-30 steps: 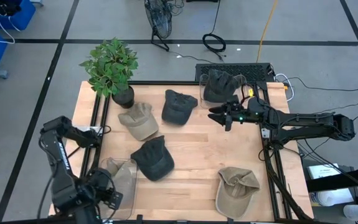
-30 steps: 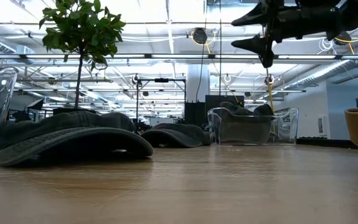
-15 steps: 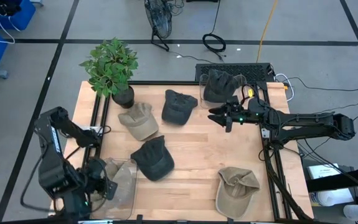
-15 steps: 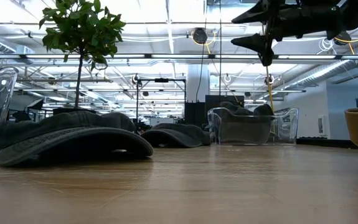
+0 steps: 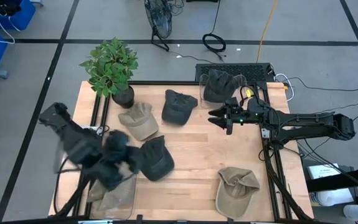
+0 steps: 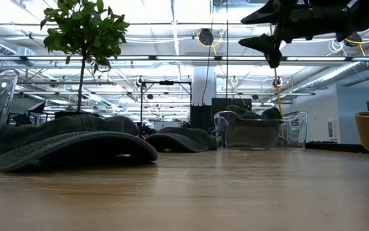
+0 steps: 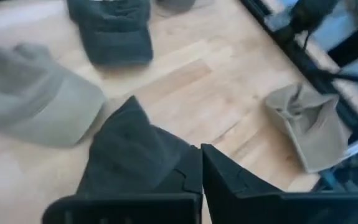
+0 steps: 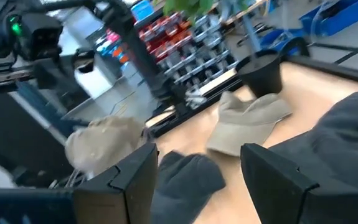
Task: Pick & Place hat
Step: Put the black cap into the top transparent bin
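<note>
Several caps lie on the wooden table (image 5: 197, 149): a khaki hat (image 5: 138, 120), a dark hat (image 5: 179, 106), a dark hat (image 5: 152, 158) in the middle and a khaki hat (image 5: 236, 190) upside down near the front right. My left gripper (image 5: 124, 163) hovers blurred beside the middle dark hat (image 7: 132, 152). Its fingers (image 7: 200, 168) are shut with nothing between them. My right gripper (image 5: 219, 116) hangs open and level above the table's far right part (image 6: 271, 29), holding nothing.
A clear bin (image 5: 117, 186) at the near left holds a khaki hat. Another clear bin (image 5: 221, 84) at the far right holds a dark hat. A potted plant (image 5: 111, 68) stands at the far left corner. Black frame rails (image 5: 269, 155) run along the table's sides.
My left gripper has swung up from over the near-left clear bin toward the table's middle, turning as it goes, and now hangs beside the middle dark hat. The khaki hat stays in the bin. My right arm has kept still.
</note>
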Motion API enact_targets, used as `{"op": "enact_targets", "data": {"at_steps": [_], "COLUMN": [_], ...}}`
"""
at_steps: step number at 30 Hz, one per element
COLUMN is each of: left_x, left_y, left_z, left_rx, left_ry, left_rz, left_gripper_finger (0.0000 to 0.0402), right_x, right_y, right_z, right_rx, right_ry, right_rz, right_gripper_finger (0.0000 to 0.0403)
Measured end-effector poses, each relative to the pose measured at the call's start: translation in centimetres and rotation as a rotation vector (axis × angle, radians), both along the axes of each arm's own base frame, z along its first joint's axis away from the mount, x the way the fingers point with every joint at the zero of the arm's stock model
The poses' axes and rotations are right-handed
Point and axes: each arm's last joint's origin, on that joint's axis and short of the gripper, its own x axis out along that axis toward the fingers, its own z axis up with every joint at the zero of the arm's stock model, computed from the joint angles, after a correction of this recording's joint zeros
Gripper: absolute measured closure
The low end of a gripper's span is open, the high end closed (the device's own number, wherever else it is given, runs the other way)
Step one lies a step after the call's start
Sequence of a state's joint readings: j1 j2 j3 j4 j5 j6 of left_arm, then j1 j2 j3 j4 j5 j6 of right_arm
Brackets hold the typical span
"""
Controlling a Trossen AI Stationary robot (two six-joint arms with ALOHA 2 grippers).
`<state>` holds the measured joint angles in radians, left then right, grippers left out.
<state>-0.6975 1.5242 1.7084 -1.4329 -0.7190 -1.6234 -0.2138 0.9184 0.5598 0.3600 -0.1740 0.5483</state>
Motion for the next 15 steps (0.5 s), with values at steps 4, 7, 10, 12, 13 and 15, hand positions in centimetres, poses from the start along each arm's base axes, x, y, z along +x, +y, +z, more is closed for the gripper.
{"op": "enact_targets", "data": {"at_steps": [4,7,10,12,13,15], "left_x": [4.2,7.0,9.3,10.4,11.1,12.6], "left_y": [0.8,1.2,1.8,2.1,2.1,2.1], "left_z": [-0.7,-1.6,-3.3,-4.3,-4.7,-5.4], "left_rx": [0.072,0.088,0.101,0.116,0.115,0.125], "left_ry": [0.022,0.044,0.102,0.143,0.147,0.127], "left_rz": [-0.146,-0.242,-0.285,-0.312,-0.337,-0.395], "left_gripper_finger": [0.0396,0.0398,0.0396,0.0398,0.0398,0.0398], "right_x": [0.0,0.0,-0.1,-0.1,-0.1,-0.1], "right_y": [0.2,0.3,0.4,0.5,0.5,0.6], "right_z": [-0.1,-0.2,-0.5,-0.7,-0.7,-0.9], "right_rx": [-0.003,-0.001,0.003,0.011,0.014,0.022], "right_ry": [0.006,0.023,0.049,0.065,0.070,0.086], "right_rz": [0.074,0.099,0.131,0.161,0.175,0.202], "right_gripper_finger": [0.0190,0.0190,0.0190,0.0190,0.0190,0.0190]}}
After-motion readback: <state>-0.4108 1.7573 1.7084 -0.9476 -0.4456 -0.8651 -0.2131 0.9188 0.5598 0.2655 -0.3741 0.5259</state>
